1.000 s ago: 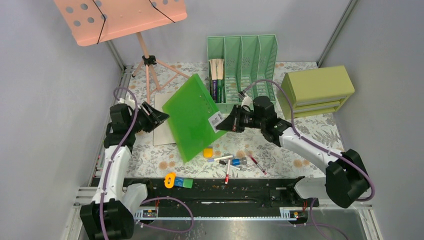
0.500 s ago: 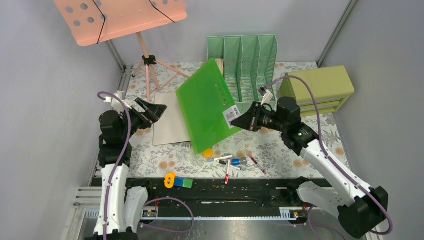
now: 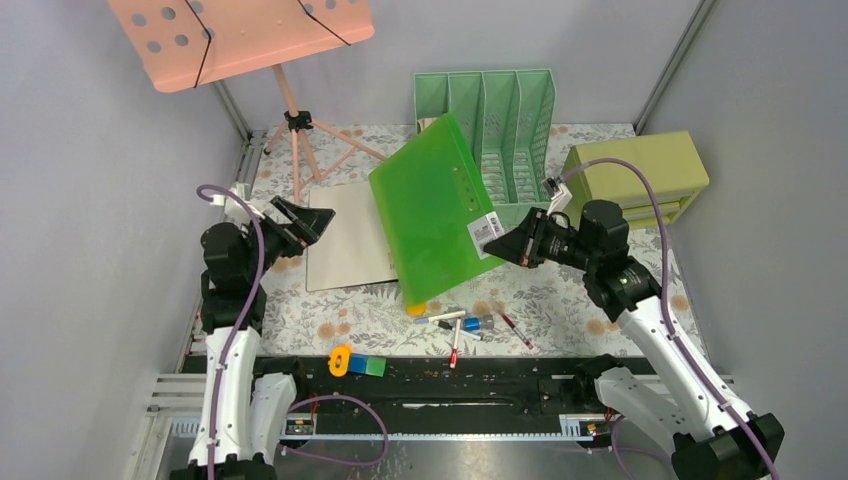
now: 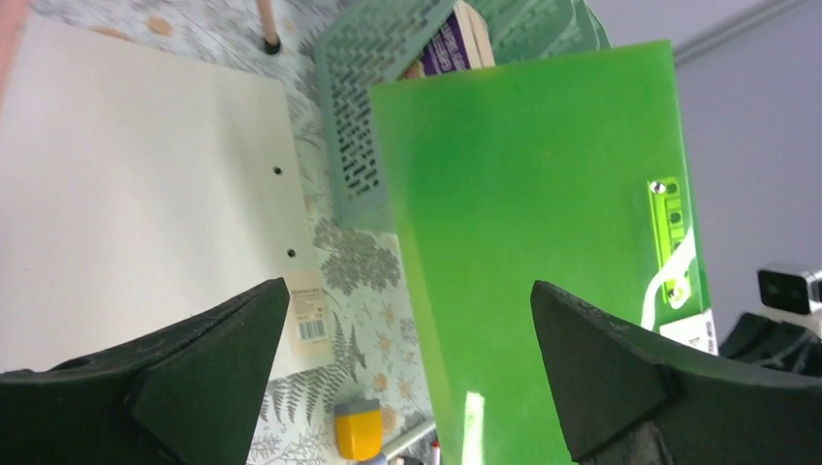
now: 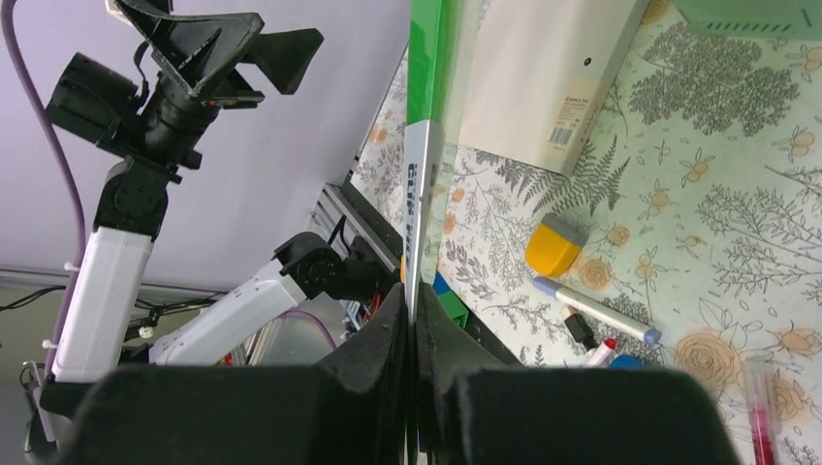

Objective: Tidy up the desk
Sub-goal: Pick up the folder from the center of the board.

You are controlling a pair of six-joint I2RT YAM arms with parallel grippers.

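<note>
My right gripper (image 3: 502, 244) is shut on the right edge of a bright green folder (image 3: 435, 203) and holds it tilted above the desk (image 3: 540, 290), in front of the green file rack (image 3: 500, 110). The right wrist view shows the folder edge-on (image 5: 426, 116) between the shut jaws. My left gripper (image 3: 305, 222) is open and empty, raised at the left. In the left wrist view the folder (image 4: 533, 242) hangs ahead, right of a cream folder (image 4: 136, 203) lying flat on the floral cloth (image 4: 359, 262).
A yellow sharpener (image 3: 416, 306), markers (image 3: 452, 318) and pens (image 3: 514, 328) lie at the desk's front. An olive drawer box (image 3: 634, 180) stands at the right, a pink music stand (image 3: 240, 35) at the back left. Orange, blue and green pieces (image 3: 357, 362) sit on the front rail.
My right arm has carried the green folder up and to the right, toward the file rack. My left arm rose and is still moving.
</note>
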